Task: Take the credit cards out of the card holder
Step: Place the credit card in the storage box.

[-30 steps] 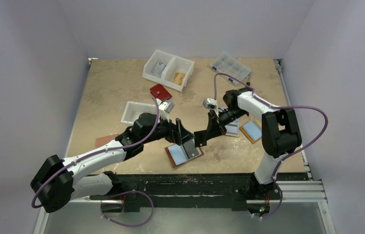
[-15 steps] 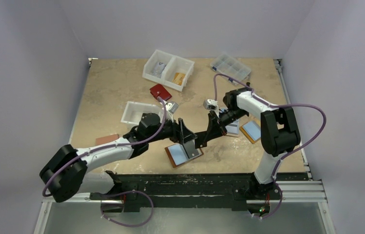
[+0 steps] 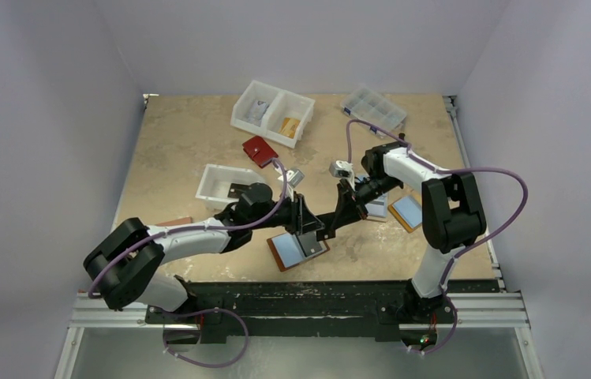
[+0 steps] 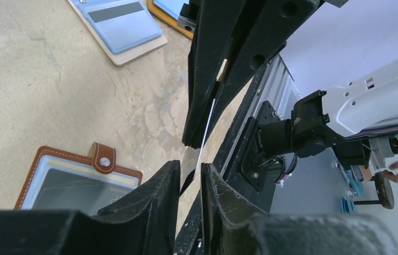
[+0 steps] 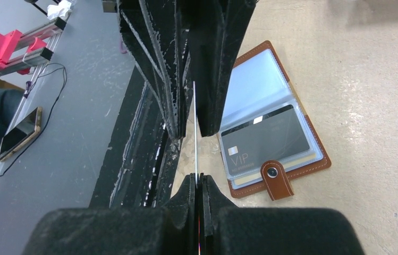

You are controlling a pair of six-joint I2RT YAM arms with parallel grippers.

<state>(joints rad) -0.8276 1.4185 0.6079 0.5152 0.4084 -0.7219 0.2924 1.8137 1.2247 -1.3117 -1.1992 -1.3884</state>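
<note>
The brown card holder (image 3: 298, 249) lies open near the table's front edge, snap tab (image 5: 274, 179) unfastened. A dark VIP credit card (image 5: 267, 141) sits in its clear sleeve. Just above it, my right gripper (image 5: 197, 178) is shut on another credit card (image 5: 195, 127), which I see edge-on as a thin line. My left gripper (image 4: 190, 166) faces it from the other side. Its fingers (image 4: 159, 186) stand either side of that card's far end (image 4: 205, 133), with a narrow gap still showing between them. In the top view both grippers (image 3: 317, 227) meet over the holder.
Behind are a red wallet (image 3: 259, 149), a white divided bin (image 3: 273, 112), a white tray (image 3: 225, 183) and a clear organizer box (image 3: 372, 106). Two other open holders (image 3: 408, 211) lie right of the right gripper. The black rail (image 3: 300, 294) runs along the front edge.
My left arm has moved right toward the right gripper, and its jaws have narrowed from wide open to a slim gap around the card. The right gripper has held still.
</note>
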